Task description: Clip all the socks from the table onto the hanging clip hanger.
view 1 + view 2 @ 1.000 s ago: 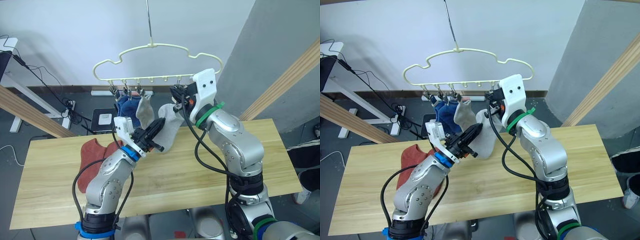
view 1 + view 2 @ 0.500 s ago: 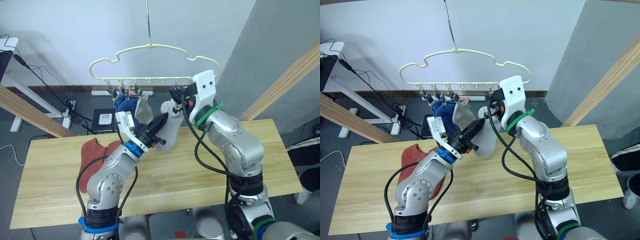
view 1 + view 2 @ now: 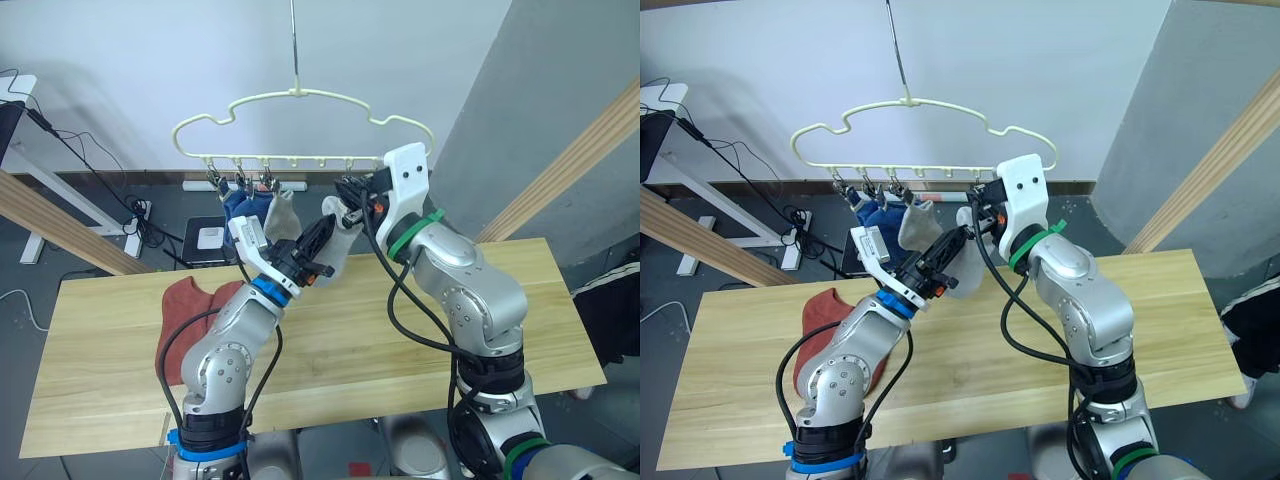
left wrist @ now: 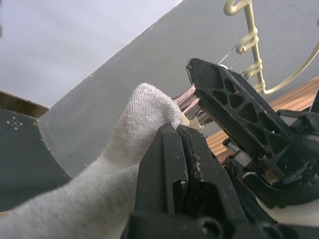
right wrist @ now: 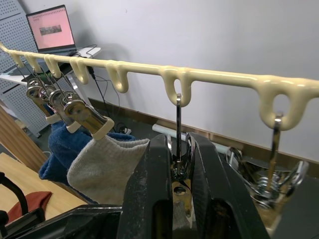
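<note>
- Red socks [image 3: 188, 305] lie on the left part of the tabletop [image 3: 90, 400], untouched. Risk: my left arm passes right above them, so a low return could drag them toward the edge.
- Clip hanger [image 3: 300, 95] hangs from a single hook. Its left three clips already hold two blue socks [image 3: 237, 208] and one grey sock [image 3: 280, 213]. Risk: any sideways push from me swings the whole frame and moves the target clip off line.
- Left gripper [image 4: 180, 137] is pinched closed on the second grey sock [image 4: 134, 119], gripping near the cuff, which is held up right against the clip. Only a short bit of cuff sticks out past my fingers, so the clip could bite on too little fabric and the sock would drop when I let go.
- Right gripper [image 5: 178, 149] is closed on the fourth clip [image 5: 178, 167], squeezing its handles. I can't tell how wide the clip mouth is. If I release before the cuff is in, it snaps shut empty.
- Both grippers sit nearly touching at that clip, so collision risk is high.
</note>
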Tool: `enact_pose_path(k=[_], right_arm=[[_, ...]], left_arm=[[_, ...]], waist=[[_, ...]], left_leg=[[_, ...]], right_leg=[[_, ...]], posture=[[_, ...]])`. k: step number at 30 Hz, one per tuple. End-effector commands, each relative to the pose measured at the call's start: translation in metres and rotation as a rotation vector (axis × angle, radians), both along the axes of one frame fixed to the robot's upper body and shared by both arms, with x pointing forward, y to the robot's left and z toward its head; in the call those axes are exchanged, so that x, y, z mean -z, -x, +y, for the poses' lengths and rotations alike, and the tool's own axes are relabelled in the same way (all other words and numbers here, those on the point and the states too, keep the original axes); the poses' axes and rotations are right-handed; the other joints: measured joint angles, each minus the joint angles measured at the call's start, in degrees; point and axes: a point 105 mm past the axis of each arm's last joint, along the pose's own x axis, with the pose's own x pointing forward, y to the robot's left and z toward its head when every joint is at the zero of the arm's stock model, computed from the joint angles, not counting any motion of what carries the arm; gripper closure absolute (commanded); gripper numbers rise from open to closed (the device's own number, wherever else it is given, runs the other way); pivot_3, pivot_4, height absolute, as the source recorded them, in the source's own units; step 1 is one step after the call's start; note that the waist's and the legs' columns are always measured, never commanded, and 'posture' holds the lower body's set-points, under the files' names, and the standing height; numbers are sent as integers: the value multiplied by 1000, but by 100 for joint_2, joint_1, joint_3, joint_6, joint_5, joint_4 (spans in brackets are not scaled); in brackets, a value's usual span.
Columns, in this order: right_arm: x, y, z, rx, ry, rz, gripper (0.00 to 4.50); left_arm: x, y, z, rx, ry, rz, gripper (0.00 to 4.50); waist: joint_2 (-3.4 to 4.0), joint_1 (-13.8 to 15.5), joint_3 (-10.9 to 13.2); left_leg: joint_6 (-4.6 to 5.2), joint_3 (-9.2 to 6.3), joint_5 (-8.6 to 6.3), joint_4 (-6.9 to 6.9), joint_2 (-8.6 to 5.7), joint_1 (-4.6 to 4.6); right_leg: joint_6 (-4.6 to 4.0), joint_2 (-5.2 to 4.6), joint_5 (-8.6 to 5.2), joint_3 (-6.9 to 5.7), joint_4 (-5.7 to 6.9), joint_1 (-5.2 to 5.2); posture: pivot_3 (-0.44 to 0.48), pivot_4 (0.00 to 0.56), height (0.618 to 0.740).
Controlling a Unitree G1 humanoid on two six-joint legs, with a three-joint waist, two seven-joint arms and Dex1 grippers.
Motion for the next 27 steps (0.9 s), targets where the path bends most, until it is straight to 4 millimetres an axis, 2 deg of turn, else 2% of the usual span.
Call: enact_pose_path(k=[1, 8, 9, 13, 18, 22, 27], right_arm=[[-9, 9, 4, -26, -30, -27, 4336], [-8, 9, 3, -16, -66, 2, 4336], [-8, 9, 3, -16, -69, 3, 3601], [-9, 9, 3, -20, -67, 1, 2212], [-11, 8, -2, -11, -65, -8, 2212], [-18, 13, -18, -15, -52, -43, 2212], [-18, 43, -20, -199, 24, -85, 2212]], left_arm=[[-10, 3, -6, 18, 16, -36, 4500], [-11, 3, -8, 21, 17, -41, 4500], [-11, 2, -8, 22, 16, -42, 4500], [-10, 2, -9, 23, 11, -45, 4500], [-9, 2, -9, 26, 3, -49, 4500], [-3, 1, -8, 23, -43, -52, 4500], [3, -2, -6, 6, -99, -58, 4500]], waist=[[0, 1, 0], [0, 1, 0], [0, 1, 0], [0, 2, 0], [0, 2, 0], [0, 13, 0], [0, 18, 0]], left_leg=[[0, 0, 0, 0, 0, 0], [0, 0, 0, 0, 0, 0], [0, 0, 0, 0, 0, 0], [0, 0, 0, 0, 0, 0], [0, 0, 0, 0, -1, 0], [0, 0, 0, 0, -1, -1], [0, 0, 0, -3, -5, -3]], right_leg=[[0, 0, 0, 0, 0, 0], [0, 0, 0, 0, -1, 0], [0, 0, 0, 0, -1, 0], [0, 0, 0, 0, -1, 0], [0, 0, 0, 0, -1, 0], [0, 0, 0, 0, -2, 0], [1, 1, 0, -1, -5, 0]], posture=[[-222, 302, 737], [-221, 303, 737], [-221, 303, 737], [-221, 303, 737], [-221, 303, 737], [-221, 303, 737], [-232, 300, 737]])
